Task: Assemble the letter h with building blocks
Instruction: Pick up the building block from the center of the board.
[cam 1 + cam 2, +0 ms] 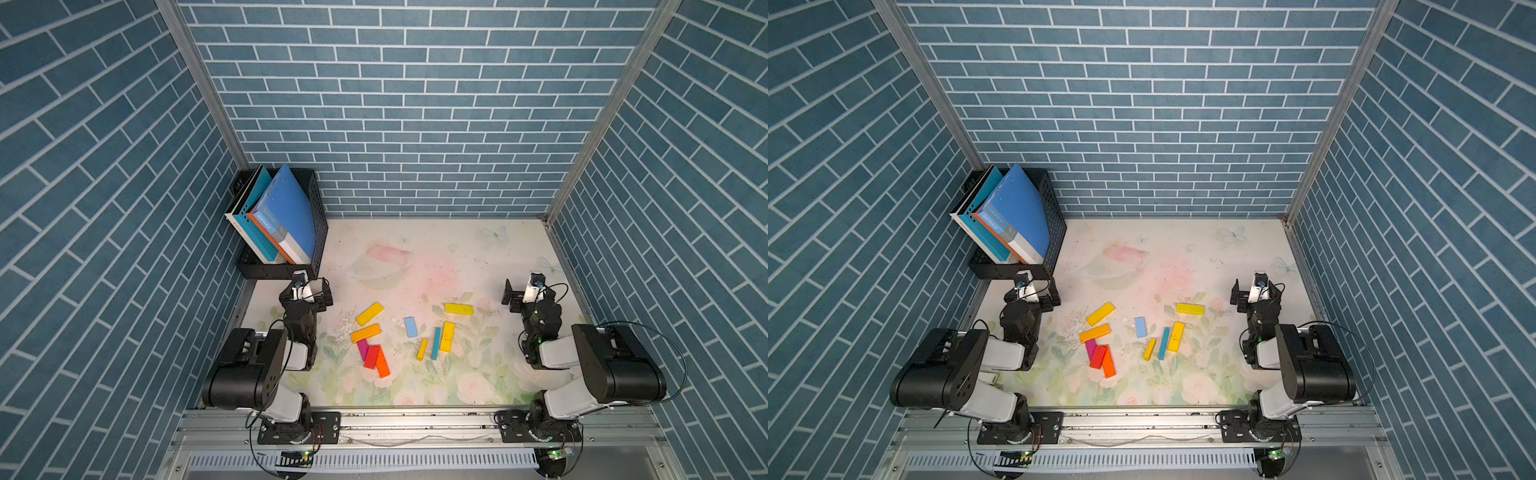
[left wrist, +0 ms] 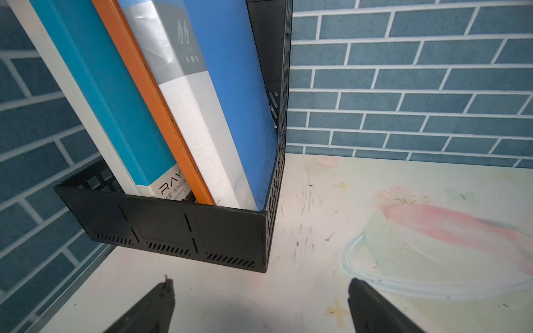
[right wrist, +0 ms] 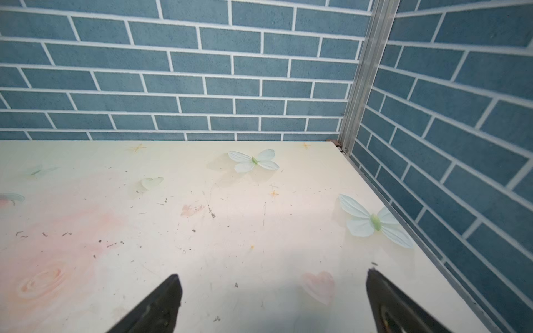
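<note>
The building blocks lie loose on the mat between my arms, seen in both top views. On the left are a yellow block [image 1: 369,313], an orange one [image 1: 365,333], then magenta [image 1: 362,348], red [image 1: 371,356] and orange-red [image 1: 382,365] blocks touching each other. A light blue block [image 1: 410,326] lies mid-mat. On the right are three yellow blocks [image 1: 459,308] and a teal one [image 1: 435,343]. My left gripper [image 1: 307,287] [image 2: 259,285] stands open and empty by the file rack. My right gripper [image 1: 532,286] [image 3: 272,279] is open and empty over bare mat. Neither wrist view shows a block.
A black file rack [image 1: 282,270] [image 2: 173,230] holding big blue books [image 1: 286,208] stands at the back left corner, just beyond my left gripper. Blue brick walls close in three sides. The floral mat [image 1: 436,249] stretches behind the blocks.
</note>
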